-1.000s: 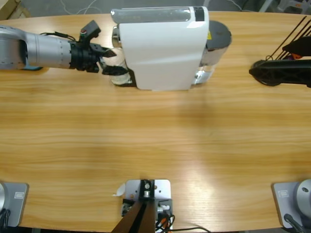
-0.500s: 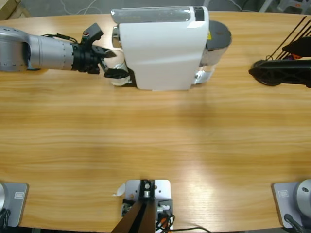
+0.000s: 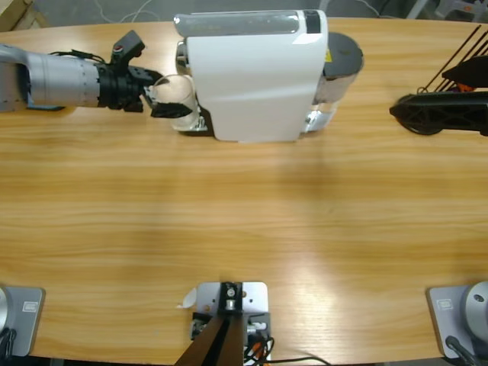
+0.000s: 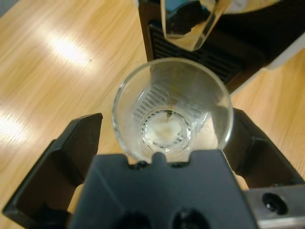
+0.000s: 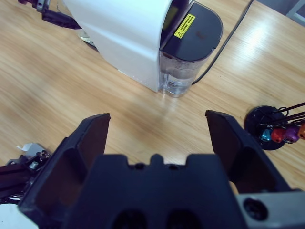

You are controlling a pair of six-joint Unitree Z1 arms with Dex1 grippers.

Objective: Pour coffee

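The clear glass (image 4: 172, 110) is empty. Left gripper (image 3: 169, 97) has its jaws open around the glass, right beside the white coffee machine (image 3: 255, 72). Right gripper (image 5: 159, 131) hangs wide open, holding nothing, well apart.

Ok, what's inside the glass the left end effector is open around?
The glass tumbler is empty. The end effector body covers the glass's lower outside.
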